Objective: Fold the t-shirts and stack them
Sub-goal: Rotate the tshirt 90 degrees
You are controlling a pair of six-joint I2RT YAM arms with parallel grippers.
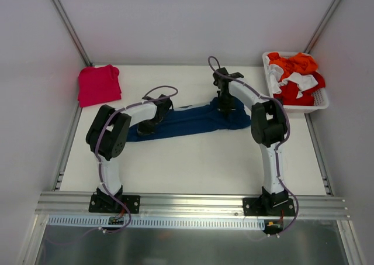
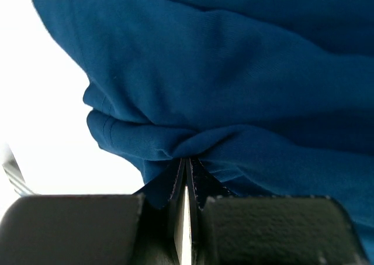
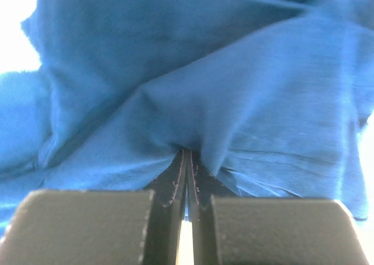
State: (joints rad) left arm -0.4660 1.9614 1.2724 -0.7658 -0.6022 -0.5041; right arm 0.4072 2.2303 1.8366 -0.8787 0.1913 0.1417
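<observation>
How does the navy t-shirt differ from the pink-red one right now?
The navy t-shirt lies stretched in a long band mid-table; the pink-red t-shirt is a compact bundle at the far left corner. The navy one is pinched by the left gripper and the right gripper; the pink-red one is untouched. Both rest on the table.

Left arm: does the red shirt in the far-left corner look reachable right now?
Probably not yet: the table toward the red shirt is free, but the left gripper is shut on the navy shirt and must let go first.
</observation>
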